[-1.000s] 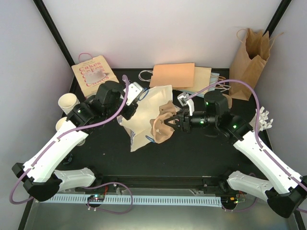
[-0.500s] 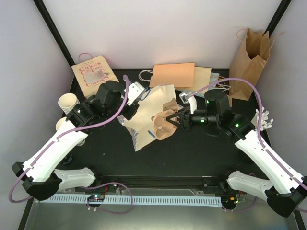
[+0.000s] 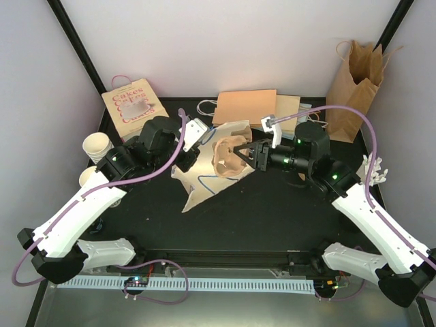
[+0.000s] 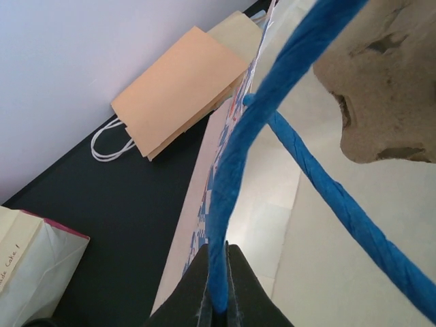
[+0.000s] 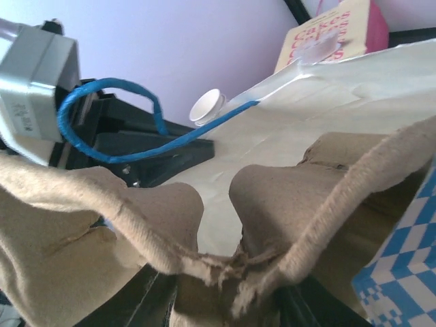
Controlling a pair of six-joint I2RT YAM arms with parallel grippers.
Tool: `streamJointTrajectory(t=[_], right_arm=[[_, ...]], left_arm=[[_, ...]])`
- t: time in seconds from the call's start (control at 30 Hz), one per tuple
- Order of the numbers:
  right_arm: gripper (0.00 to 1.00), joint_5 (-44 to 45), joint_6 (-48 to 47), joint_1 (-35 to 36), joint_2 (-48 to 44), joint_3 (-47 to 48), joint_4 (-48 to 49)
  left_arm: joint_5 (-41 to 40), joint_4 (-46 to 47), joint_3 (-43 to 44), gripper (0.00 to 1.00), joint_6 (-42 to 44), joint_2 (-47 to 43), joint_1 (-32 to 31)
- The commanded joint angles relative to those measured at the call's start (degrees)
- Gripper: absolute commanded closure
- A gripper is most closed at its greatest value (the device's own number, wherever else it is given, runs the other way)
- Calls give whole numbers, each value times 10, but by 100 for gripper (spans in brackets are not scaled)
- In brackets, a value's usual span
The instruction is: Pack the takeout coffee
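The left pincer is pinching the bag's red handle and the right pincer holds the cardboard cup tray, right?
Not quite: the handle is blue, not red, as the left wrist view shows. The left pincer does pinch it, and the right pincer holds the cardboard cup tray.

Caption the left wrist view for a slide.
Left pincer shut on the blue handle of a cream bag, pulp cup carrier alongside, flat tan bags on the table behind.

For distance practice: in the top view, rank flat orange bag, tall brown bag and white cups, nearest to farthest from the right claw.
1. flat orange bag, just behind right claw.
2. tall brown bag, back right.
3. white cups, far left.
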Motion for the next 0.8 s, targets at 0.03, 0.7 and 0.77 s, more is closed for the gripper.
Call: streamJointTrajectory(t=[0.03,0.7,0.77], right_arm=[[65,63,-36,1,13,24,-47],[67,361,-139,117,54,47,-143],[67,402,-148,139,62,49,-145]], left_arm=[[-12,7,16,99,-3,-1,-5],[41,19,28,98,-43,3,-9],[43,21,28,99,-48,4,-10]])
